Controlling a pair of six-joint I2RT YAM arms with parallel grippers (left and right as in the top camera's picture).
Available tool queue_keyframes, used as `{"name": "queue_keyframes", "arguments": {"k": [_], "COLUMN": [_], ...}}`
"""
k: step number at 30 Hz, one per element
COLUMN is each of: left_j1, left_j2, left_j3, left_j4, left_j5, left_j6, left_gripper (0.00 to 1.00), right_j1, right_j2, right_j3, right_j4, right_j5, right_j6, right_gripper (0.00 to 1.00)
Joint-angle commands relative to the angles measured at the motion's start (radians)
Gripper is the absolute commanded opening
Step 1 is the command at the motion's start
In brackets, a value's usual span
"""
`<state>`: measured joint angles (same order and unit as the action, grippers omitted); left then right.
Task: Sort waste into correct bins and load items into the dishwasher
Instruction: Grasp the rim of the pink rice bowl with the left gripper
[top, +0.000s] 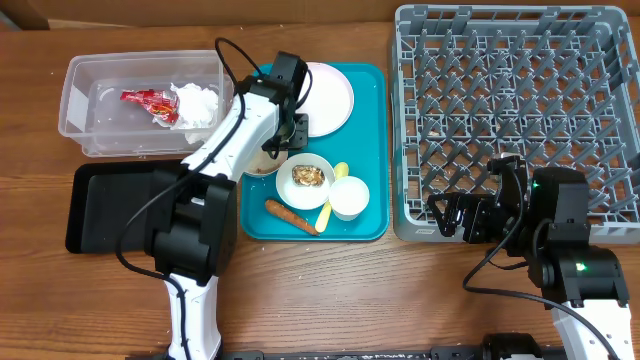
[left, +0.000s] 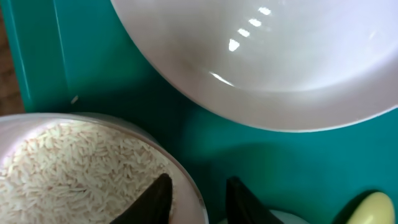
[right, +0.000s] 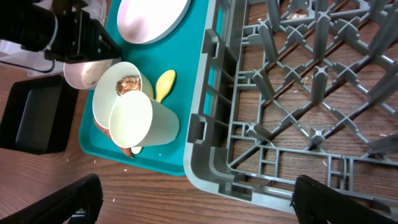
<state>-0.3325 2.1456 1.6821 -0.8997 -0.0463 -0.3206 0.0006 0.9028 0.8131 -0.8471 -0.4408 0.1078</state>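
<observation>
My left gripper (top: 292, 128) hangs low over the teal tray, closing, with its fingers (left: 199, 196) straddling the rim of a white bowl (top: 262, 167) of rice grains (left: 68, 162): one finger inside, one outside. The white plate (top: 328, 95) lies just beyond it (left: 280, 56). A second bowl (top: 306, 180) holds the brown food scrap (right: 127, 84). Beside it are the cup (top: 349, 197), the yellow spoon (top: 340, 170) and the carrot (top: 289, 215). The red wrapper (top: 148, 102) and the napkin (top: 198, 102) lie in the clear tub (top: 80, 75). My right gripper (top: 452, 215) is wide open and empty (right: 211, 205) at the grey rack's (top: 520, 110) front-left corner.
The flat black tray (top: 110, 205) sits left of the teal tray (top: 370, 120), below the tub. The rack holds nothing and stands right against the teal tray's right edge. Bare wood table lies in front of the trays and the rack.
</observation>
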Motion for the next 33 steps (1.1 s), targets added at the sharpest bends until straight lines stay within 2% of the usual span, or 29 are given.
{"name": "queue_keyframes", "arguments": {"k": [1,6,10,21,33], "left_j1": [0.005,0.005,0.005,0.005,-0.004], "left_j2": [-0.007,-0.007,-0.007,-0.008,-0.008], "left_j3": [-0.024,-0.026,-0.026,0.041,0.374], "left_j4": [0.012,0.018,0.018,-0.022,-0.321], "left_j5": [-0.017,-0.016,-0.016,-0.001,0.044], "left_j6": [-0.021,-0.021,-0.025,-0.023,0.031], "left_gripper": [0.27,0.17,0.04,0.04,0.04], "right_j1": [-0.002,-0.002,-0.002,-0.002,-0.002], "right_j2": [-0.004,-0.004,-0.004,-0.004,-0.004], "right_j3": [0.025,0.025,0.025,0.025,0.025], "right_j4": [0.007,0.007,0.007,0.007,0.034], "right_j5": [-0.006,-0.006,-0.006,-0.006,-0.006], "right_j6": [-0.001,-0.001,-0.001,-0.001,0.0], "right_gripper": [1.0,1.0,1.0,1.0,1.0]}}
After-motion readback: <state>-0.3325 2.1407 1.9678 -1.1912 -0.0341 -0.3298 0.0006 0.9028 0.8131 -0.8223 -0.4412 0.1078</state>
